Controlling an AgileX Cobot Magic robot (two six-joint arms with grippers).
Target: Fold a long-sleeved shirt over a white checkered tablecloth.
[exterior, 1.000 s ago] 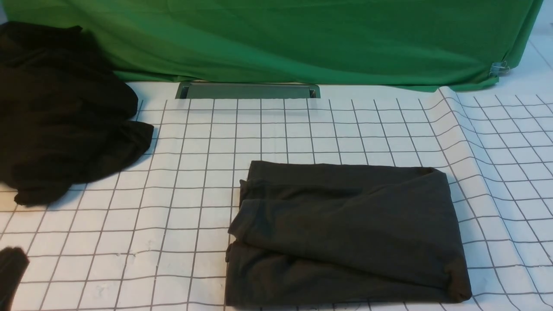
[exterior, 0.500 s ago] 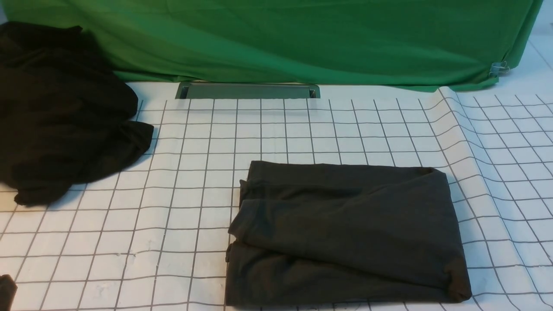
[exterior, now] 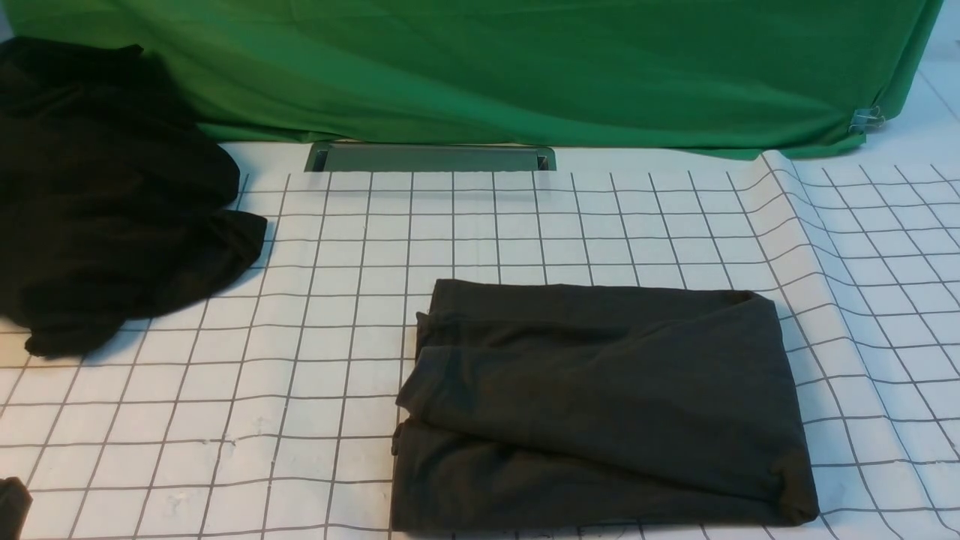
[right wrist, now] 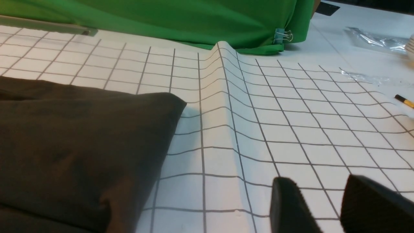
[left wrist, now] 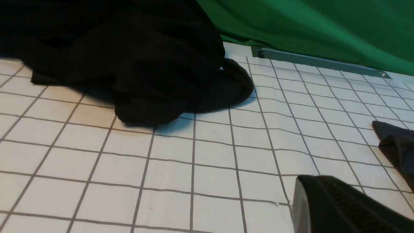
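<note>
The long-sleeved shirt [exterior: 600, 405] lies folded into a dark charcoal rectangle on the white checkered tablecloth [exterior: 337, 337], right of centre; no print shows. Its edge appears in the left wrist view [left wrist: 396, 145] and one corner fills the left part of the right wrist view [right wrist: 74, 145]. My left gripper [left wrist: 315, 186] is shut, holds nothing, and hovers over bare cloth to the shirt's left; only its tip [exterior: 11, 506] shows in the front view's lower left corner. My right gripper [right wrist: 318, 191] stands open over bare cloth beside the shirt's right edge, out of the front view.
A deeper-black heap of cloth [exterior: 97, 195] sits at the far left. Green fabric [exterior: 525, 67] hangs along the back, held by a binder clip [exterior: 866, 118], with a metal slot [exterior: 431, 157] before it. The tablecloth has a raised ridge [right wrist: 226, 113]. A pencil [right wrist: 404, 101] and plastic wrap [right wrist: 375, 38] lie far right.
The left gripper's tip has drawn back toward the lower left corner of the front view, leaving only a sliver visible. The shirt has not moved.
</note>
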